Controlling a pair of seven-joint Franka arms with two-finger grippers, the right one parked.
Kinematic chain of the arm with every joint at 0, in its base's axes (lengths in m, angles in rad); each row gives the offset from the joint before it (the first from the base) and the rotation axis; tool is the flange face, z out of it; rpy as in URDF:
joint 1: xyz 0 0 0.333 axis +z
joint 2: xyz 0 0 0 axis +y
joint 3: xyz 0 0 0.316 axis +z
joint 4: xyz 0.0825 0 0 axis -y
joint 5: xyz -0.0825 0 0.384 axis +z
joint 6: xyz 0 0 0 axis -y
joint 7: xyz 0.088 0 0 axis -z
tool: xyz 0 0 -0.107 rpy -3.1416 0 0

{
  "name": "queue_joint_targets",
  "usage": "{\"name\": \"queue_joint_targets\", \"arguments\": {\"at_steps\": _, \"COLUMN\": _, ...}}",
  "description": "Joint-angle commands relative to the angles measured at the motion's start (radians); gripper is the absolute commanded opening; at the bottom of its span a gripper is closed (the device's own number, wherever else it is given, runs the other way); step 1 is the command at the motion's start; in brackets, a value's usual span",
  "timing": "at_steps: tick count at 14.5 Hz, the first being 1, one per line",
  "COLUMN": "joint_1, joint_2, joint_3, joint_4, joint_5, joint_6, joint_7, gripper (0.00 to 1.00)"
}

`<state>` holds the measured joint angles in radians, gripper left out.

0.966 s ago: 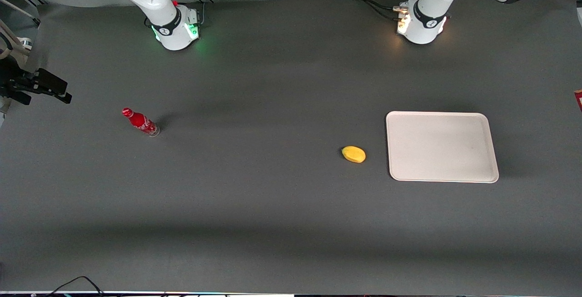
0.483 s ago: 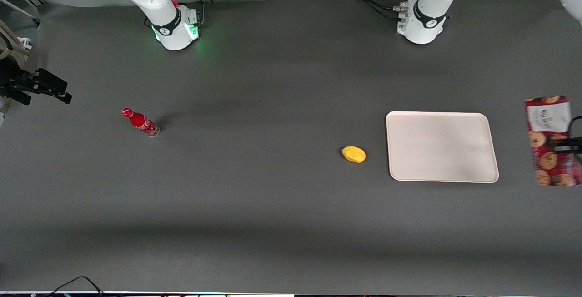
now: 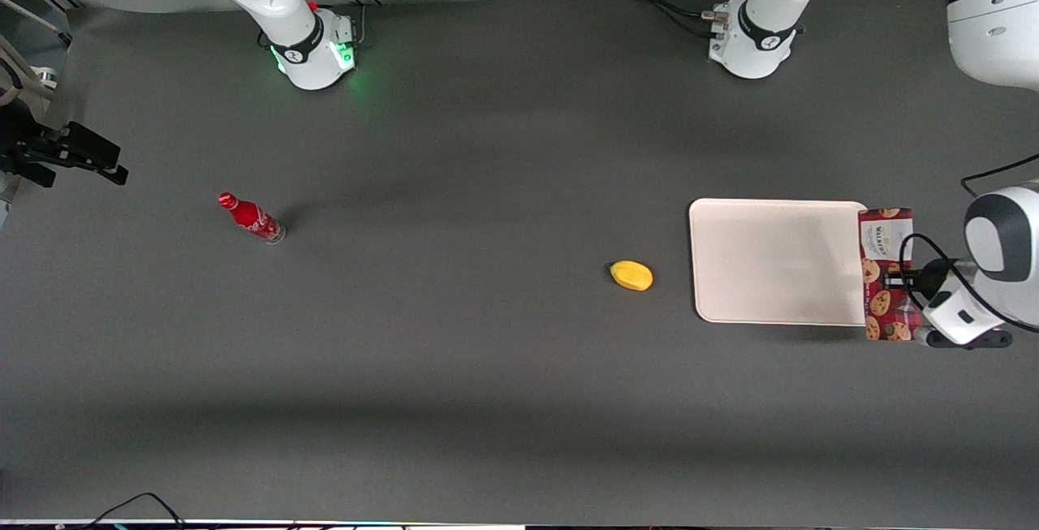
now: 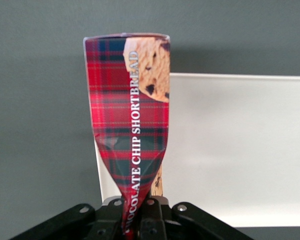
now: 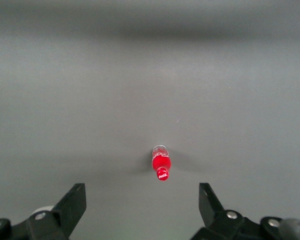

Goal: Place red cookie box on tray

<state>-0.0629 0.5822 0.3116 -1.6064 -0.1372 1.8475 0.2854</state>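
Red cookie box [image 3: 886, 273] pinched in the tool [image 3: 903, 277], hanging over the tray [image 3: 775, 260] edge (tray surface bare)

Narrow side of the red cookie box [image 4: 132, 135]: "CHOCOLATE CHIP SHORTBREAD" in white capitals, running lengthwise over the red tartan.
White label panel at the box's end [image 3: 879, 239]: brand reads roughly "WALKERS"; the smaller print cannot be read.
Small red bottle [image 3: 251, 217]: white script logo, not legible.
Pincer [image 4: 140, 220]: clamped on the box; carries no readable marking.
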Motion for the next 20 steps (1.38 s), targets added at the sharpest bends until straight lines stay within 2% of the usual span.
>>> {"name": "queue_joint_targets", "arguments": {"at_steps": 1, "joint_1": 0.005, "joint_2": -0.087, "joint_3": 0.000, "joint_4": -0.188, "joint_5": 0.016, "joint_6": 0.129, "joint_7": 0.061, "gripper": 0.00}}
{"name": "queue_joint_targets", "arguments": {"at_steps": 4, "joint_1": 0.005, "joint_2": -0.140, "joint_3": 0.003, "joint_4": -0.290, "joint_5": 0.016, "joint_6": 0.202, "joint_7": 0.080, "gripper": 0.00}}
{"name": "queue_joint_targets", "arguments": {"at_steps": 5, "joint_1": 0.003, "joint_2": -0.143, "joint_3": 0.003, "joint_4": -0.287, "joint_5": 0.015, "joint_6": 0.199, "joint_7": 0.078, "gripper": 0.85}}
{"name": "queue_joint_targets", "arguments": {"at_steps": 6, "joint_1": 0.003, "joint_2": -0.146, "joint_3": 0.003, "joint_4": -0.282, "joint_5": 0.015, "joint_6": 0.196, "joint_7": 0.074, "gripper": 1.00}}
{"name": "queue_joint_targets", "arguments": {"at_steps": 8, "joint_1": 0.005, "joint_2": -0.177, "joint_3": 0.006, "joint_4": -0.261, "joint_5": 0.015, "joint_6": 0.158, "joint_7": 0.080, "gripper": 1.00}}
{"name": "queue_joint_targets", "arguments": {"at_steps": 10, "joint_1": 0.003, "joint_2": -0.240, "joint_3": 0.012, "joint_4": -0.201, "joint_5": 0.016, "joint_6": 0.020, "joint_7": 0.078, "gripper": 1.00}}
{"name": "queue_joint_targets", "arguments": {"at_steps": 11, "joint_1": 0.003, "joint_2": -0.272, "joint_3": 0.015, "joint_4": -0.154, "joint_5": 0.025, "joint_6": -0.070, "joint_7": 0.078, "gripper": 1.00}}
{"name": "queue_joint_targets", "arguments": {"at_steps": 13, "joint_1": 0.003, "joint_2": -0.324, "joint_3": 0.008, "joint_4": -0.025, "joint_5": 0.094, "joint_6": -0.271, "joint_7": 0.069, "gripper": 1.00}}
{"name": "queue_joint_targets", "arguments": {"at_steps": 16, "joint_1": -0.003, "joint_2": -0.366, "joint_3": -0.009, "joint_4": 0.164, "joint_5": 0.120, "joint_6": -0.583, "joint_7": 0.016, "gripper": 1.00}}
{"name": "queue_joint_targets", "arguments": {"at_steps": 18, "joint_1": -0.003, "joint_2": -0.499, "joint_3": -0.086, "joint_4": 0.140, "joint_5": 0.132, "joint_6": -0.692, "joint_7": -0.075, "gripper": 1.00}}
{"name": "queue_joint_targets", "arguments": {"at_steps": 20, "joint_1": -0.001, "joint_2": -0.641, "joint_3": -0.165, "joint_4": 0.001, "joint_5": 0.153, "joint_6": -0.689, "joint_7": -0.144, "gripper": 1.00}}
